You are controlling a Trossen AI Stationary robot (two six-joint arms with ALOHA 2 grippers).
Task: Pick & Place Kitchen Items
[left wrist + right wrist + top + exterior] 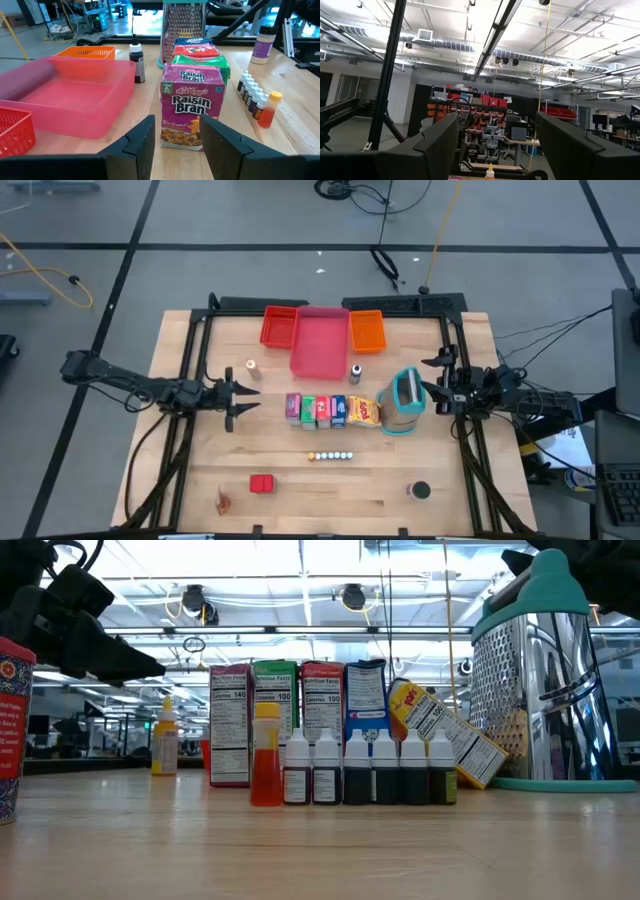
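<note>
A row of food boxes [330,410] stands upright mid-table: purple [191,107], green, red, blue, then a yellow one leaning on the grater-like teal-and-white holder [405,402]. My left gripper [245,398] is open at the row's left, its fingers [142,145] level and just short of the purple box. My right gripper [432,388] is open just right of the holder, with nothing between its fingers [440,140]. Tiny bottles [360,772] stand in a line nearer the front. A red block [262,483] and a dark round can [418,491] sit near the front edge.
Red [278,327], pink [320,342] and orange [367,330] trays lie side by side at the far edge. Two small bottles [250,368] [355,372] stand near the pink tray. Bare wood shows at the front between block and can.
</note>
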